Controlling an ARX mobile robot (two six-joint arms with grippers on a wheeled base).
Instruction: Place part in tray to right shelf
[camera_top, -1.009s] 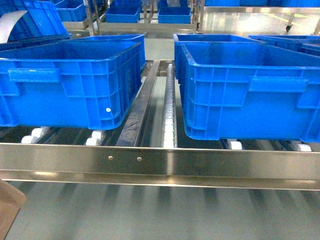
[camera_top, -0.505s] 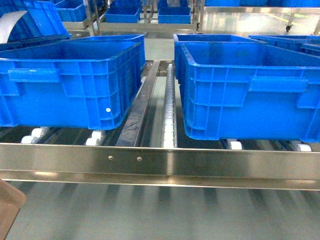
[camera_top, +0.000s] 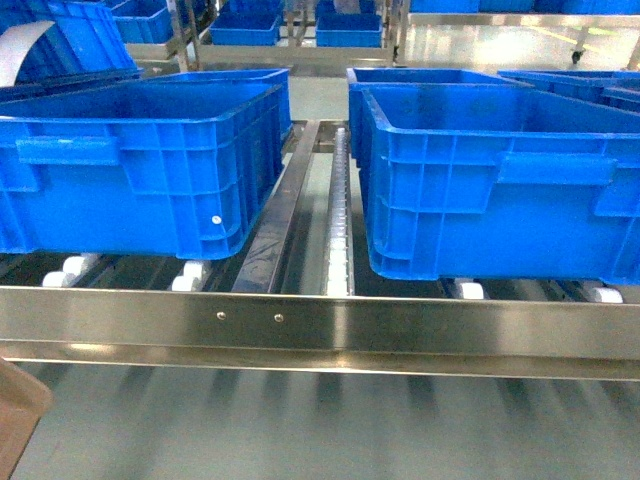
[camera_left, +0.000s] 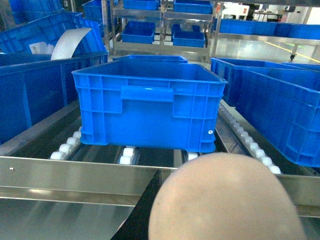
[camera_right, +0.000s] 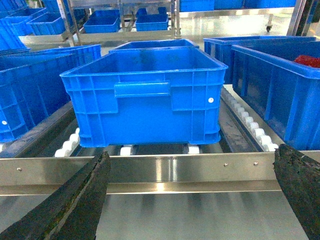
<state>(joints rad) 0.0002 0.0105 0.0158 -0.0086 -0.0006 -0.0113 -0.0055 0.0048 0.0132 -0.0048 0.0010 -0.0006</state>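
While the right hand (camera_right: 192, 200) gapes wide, two crates (camera_top: 140, 165) (camera_top: 500, 180) sit on the shelf (camera_top: 320, 320).

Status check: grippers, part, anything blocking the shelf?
Right gripper open, empty, facing the shelf rail. Left gripper closed on round beige object. Blue part not in view. Crates sit at the shelf front.

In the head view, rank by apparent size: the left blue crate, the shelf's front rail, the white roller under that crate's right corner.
1. Left blue crate
2. Front rail; wider, yet covers less area
3. White roller
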